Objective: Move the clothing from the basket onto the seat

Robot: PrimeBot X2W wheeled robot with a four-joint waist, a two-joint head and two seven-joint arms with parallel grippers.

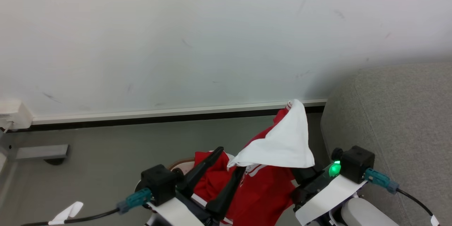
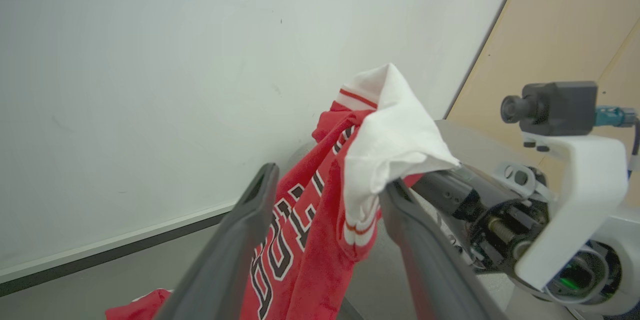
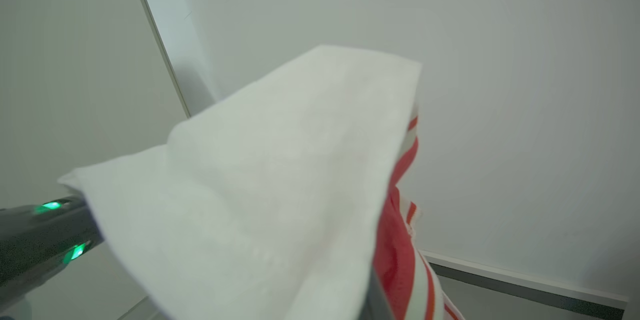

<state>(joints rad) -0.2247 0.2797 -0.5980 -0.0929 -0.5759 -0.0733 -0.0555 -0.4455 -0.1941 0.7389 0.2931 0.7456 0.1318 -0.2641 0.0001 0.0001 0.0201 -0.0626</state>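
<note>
1. My left tool (image 1: 230, 160), farthest from the seat (image 1: 395, 113), stood wide open and gripped nothing; the clothing (image 1: 279, 144) hung loose between its fingers (image 2: 235, 240).
2. The clothing hung lifted just left of the seat, not yet on it. It looked soft, light and floppy, best pinched at a bunched fold.
3. My right tool (image 1: 303, 178), nearest the seat, was clamped shut on the white panel, I judged.

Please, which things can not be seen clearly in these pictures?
- Fingers of the right gripper: head and right wrist views, covered by the white panel of the clothing.
- The basket: head view, mostly behind the left gripper and clothing.
- The seat: head view, cut off by the right edge.
</note>
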